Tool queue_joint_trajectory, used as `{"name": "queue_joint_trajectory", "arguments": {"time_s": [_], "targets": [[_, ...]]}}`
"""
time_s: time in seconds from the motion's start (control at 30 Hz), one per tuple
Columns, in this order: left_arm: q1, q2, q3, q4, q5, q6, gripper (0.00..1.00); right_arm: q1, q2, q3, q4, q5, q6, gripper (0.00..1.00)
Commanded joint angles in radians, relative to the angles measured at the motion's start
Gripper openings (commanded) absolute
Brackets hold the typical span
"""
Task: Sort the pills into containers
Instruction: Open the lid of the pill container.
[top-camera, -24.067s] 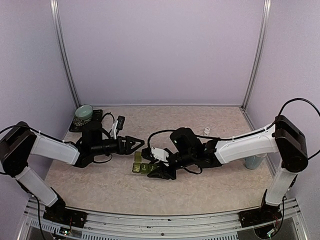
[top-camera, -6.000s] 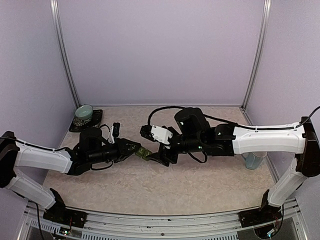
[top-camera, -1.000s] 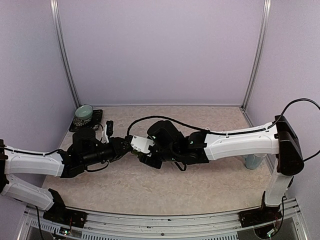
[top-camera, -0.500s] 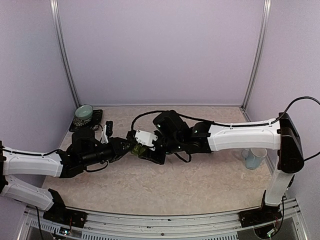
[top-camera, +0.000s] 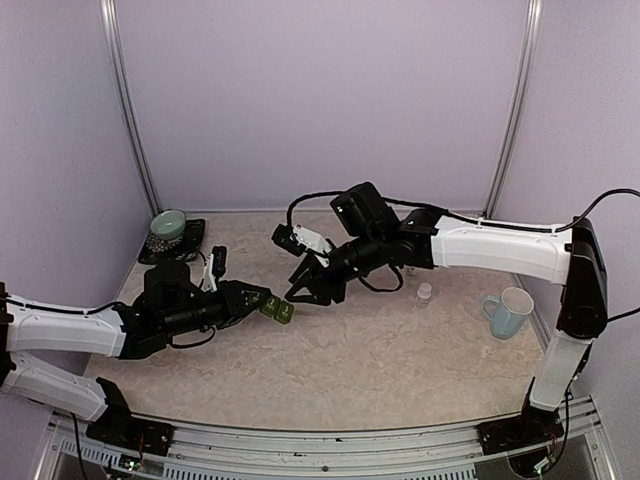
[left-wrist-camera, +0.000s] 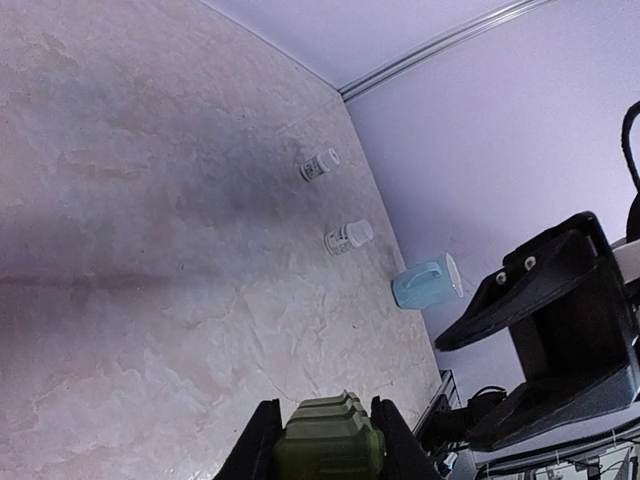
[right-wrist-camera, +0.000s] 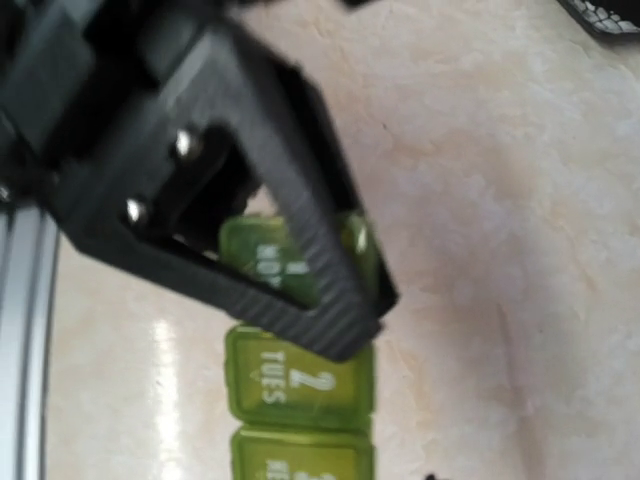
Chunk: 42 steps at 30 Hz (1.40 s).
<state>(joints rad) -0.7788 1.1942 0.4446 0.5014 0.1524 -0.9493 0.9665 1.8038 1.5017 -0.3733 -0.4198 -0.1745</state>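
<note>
The containers (top-camera: 277, 309) are a yellow-green strip of three joined lidded compartments, held just above the table. My left gripper (top-camera: 262, 304) is shut on one end of the strip (left-wrist-camera: 328, 448), a black finger on each side. The right wrist view looks down on the strip (right-wrist-camera: 300, 375): lids marked MON, TUES and a third, with a left finger (right-wrist-camera: 300, 260) across the MON one. My right gripper (top-camera: 304, 293) hangs just up and right of the strip, apart from it, its own fingertips out of its wrist view. No loose pills are visible.
Two small white pill bottles (left-wrist-camera: 320, 164) (left-wrist-camera: 348, 237) stand on the table, one of them (top-camera: 425, 292) right of the right gripper. A pale blue mug (top-camera: 508, 312) sits at the right edge. A pale green bowl (top-camera: 168, 225) rests on a dark tray at back left.
The right arm has lifted off the strip and drawn back up and to the right, uncovering the mug and a bottle. The left gripper still holds the strip.
</note>
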Motion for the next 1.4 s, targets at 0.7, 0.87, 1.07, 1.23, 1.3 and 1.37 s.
{"name": "queue_joint_trajectory", "arguments": {"time_s": [0.7, 0.87, 1.07, 1.23, 1.3, 1.37], "targets": [[-0.004, -0.016, 0.009, 0.015, -0.014, -0.006, 0.15, 0.144, 0.064, -0.015, 0.014, 0.422, -0.060, 0.99], [-0.005, -0.014, 0.013, 0.015, -0.010, -0.008, 0.15, 0.144, 0.106, 0.021, 0.000, 0.424, -0.066, 0.97], [-0.005, -0.005, 0.019, 0.016, -0.007, -0.005, 0.15, 0.146, 0.131, 0.050, 0.003, 0.429, -0.062, 0.92], [-0.005, 0.001, 0.024, 0.017, -0.003, -0.005, 0.15, 0.147, 0.137, 0.064, 0.016, 0.443, -0.067, 0.90], [-0.005, 0.004, 0.027, 0.018, -0.002, -0.004, 0.15, 0.147, 0.137, 0.071, 0.022, 0.444, -0.068, 0.89], [-0.005, 0.007, 0.028, 0.020, 0.001, -0.006, 0.15, 0.147, 0.141, 0.080, 0.026, 0.441, -0.069, 0.89]]}}
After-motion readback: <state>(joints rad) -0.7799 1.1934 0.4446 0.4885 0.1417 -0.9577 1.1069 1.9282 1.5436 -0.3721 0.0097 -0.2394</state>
